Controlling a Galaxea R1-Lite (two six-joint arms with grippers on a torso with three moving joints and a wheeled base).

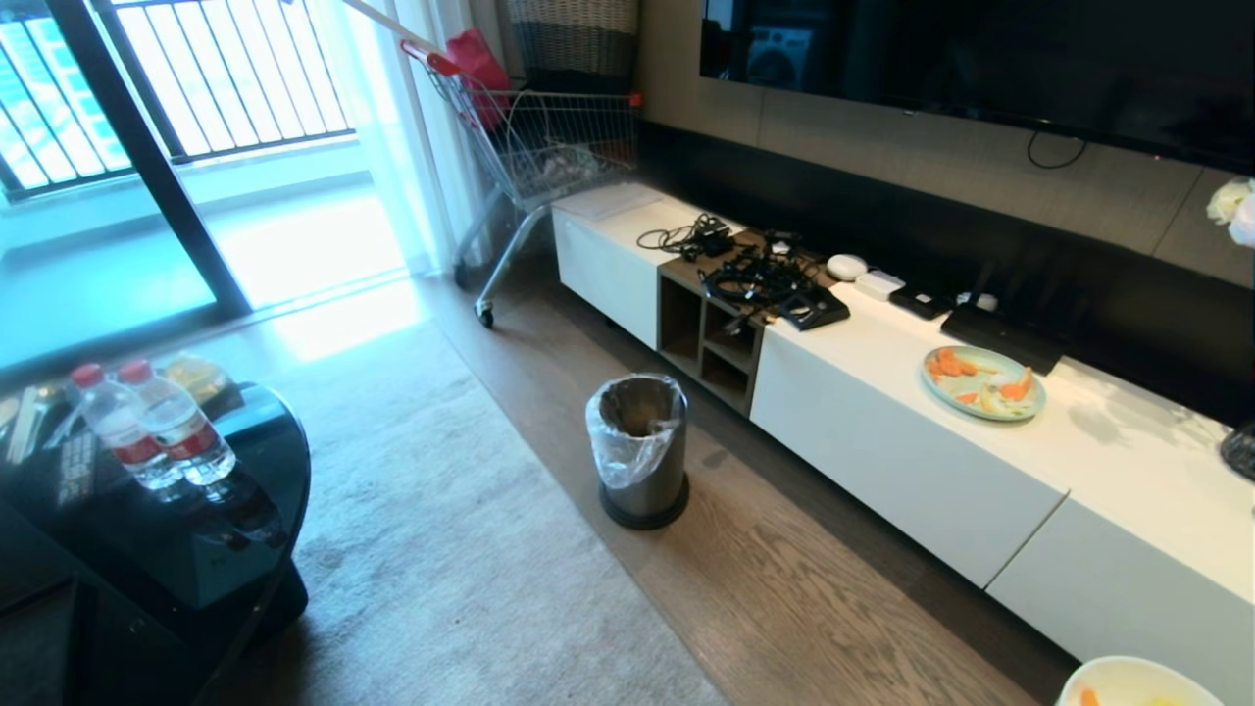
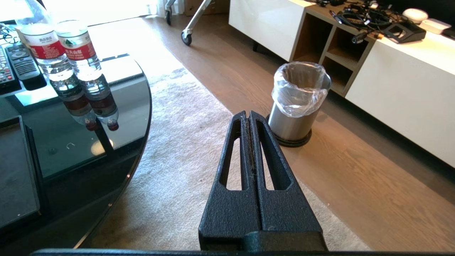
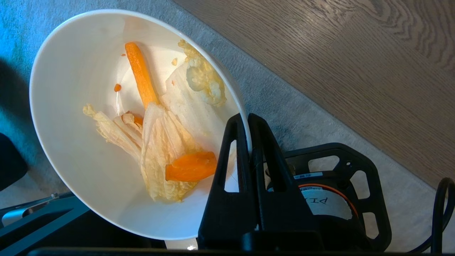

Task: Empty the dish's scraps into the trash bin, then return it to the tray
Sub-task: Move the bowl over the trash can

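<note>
Clamped on the near rim of the dish (image 3: 106,121), the right tool (image 3: 247,121) carries it low at the robot's right, one finger inside the wall and one outside. Only the bowl's edge shows at the bottom right of the head view. Its scraps (image 3: 167,142) lie inside: pale cabbage pieces and orange carrot sticks. From the bowl, the trash bin (image 1: 639,446) stands ahead and to the left on the wooden floor, well apart, so the right arm must reach forward and leftward to tip over it. Pressed together and empty, the left tool (image 2: 250,117) points toward the bin. No tray can be made out for certain.
</note>
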